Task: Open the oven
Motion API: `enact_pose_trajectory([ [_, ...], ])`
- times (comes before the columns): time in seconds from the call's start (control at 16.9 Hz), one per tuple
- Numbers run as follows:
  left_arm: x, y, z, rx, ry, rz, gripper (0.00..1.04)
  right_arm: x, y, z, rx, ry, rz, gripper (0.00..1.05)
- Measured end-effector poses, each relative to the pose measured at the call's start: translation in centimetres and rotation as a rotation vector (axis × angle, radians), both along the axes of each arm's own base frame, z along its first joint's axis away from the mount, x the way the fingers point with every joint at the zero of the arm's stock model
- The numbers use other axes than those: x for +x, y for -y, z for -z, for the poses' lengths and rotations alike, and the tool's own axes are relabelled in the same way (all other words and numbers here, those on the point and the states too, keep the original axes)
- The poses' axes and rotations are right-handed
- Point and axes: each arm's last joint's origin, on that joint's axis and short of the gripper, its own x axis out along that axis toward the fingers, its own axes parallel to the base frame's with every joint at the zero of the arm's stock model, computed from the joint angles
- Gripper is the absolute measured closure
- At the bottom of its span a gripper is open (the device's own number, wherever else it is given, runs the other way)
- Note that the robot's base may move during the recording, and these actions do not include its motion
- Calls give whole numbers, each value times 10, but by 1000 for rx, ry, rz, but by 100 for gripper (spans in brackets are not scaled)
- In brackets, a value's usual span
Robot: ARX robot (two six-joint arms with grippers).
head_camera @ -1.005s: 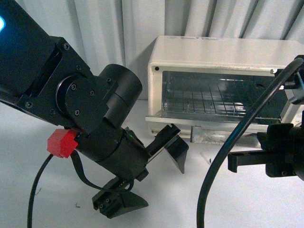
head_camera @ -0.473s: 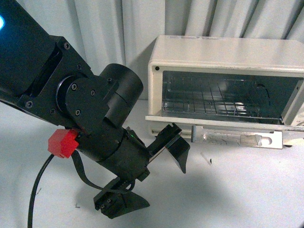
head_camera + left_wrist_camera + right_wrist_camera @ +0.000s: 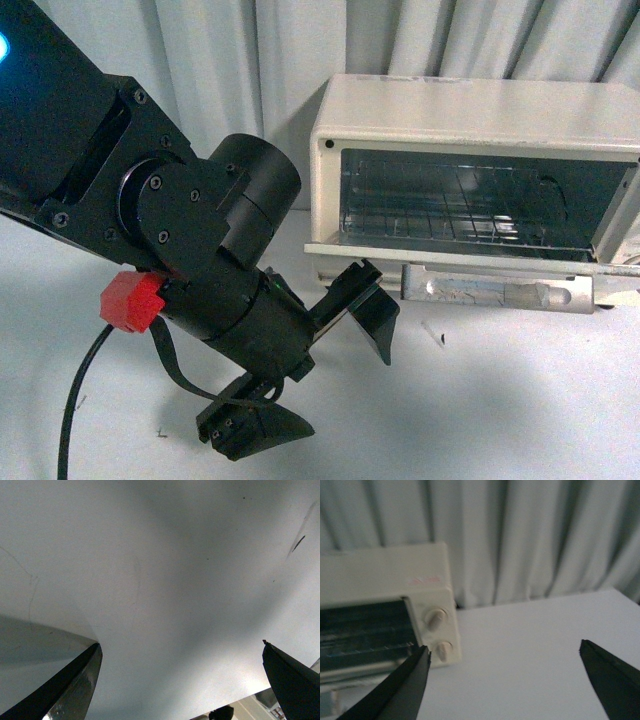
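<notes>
Left gripper (image 3: 342,388), jaws spread wide and empty, hangs low over the white desk (image 3: 520,400), near the front left corner of the oven (image 3: 470,110). Right gripper (image 3: 505,680), also spread and empty, is apart from the oven. The oven sits at the desk's far edge, its door (image 3: 450,257) dropped flat. Risk: a careless left-arm swing could clip the lowered door or shove the oven.

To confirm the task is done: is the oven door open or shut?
Open. The oven has its door folded down flat; the wire rack inside shows uncovered.
</notes>
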Motion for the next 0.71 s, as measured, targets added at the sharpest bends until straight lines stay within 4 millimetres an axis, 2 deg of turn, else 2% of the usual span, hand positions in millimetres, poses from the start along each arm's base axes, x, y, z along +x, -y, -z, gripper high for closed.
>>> enact_pose_trajectory([
  [0.06, 0, 0, 0, 2, 1, -1, 7, -3, -2, 0, -19, 86, -115, 20],
  [0.18, 0, 0, 0, 0, 3, 0, 7, -9, -19, 9, -17, 108, -292, 40],
  [0.53, 0, 0, 0, 1, 2, 0, 7, -20, -35, 21, -16, 110, -290, 100],
  [0.71, 0, 0, 0, 2, 2, -1, 7, -25, -44, 26, -13, 108, -270, 103],
])
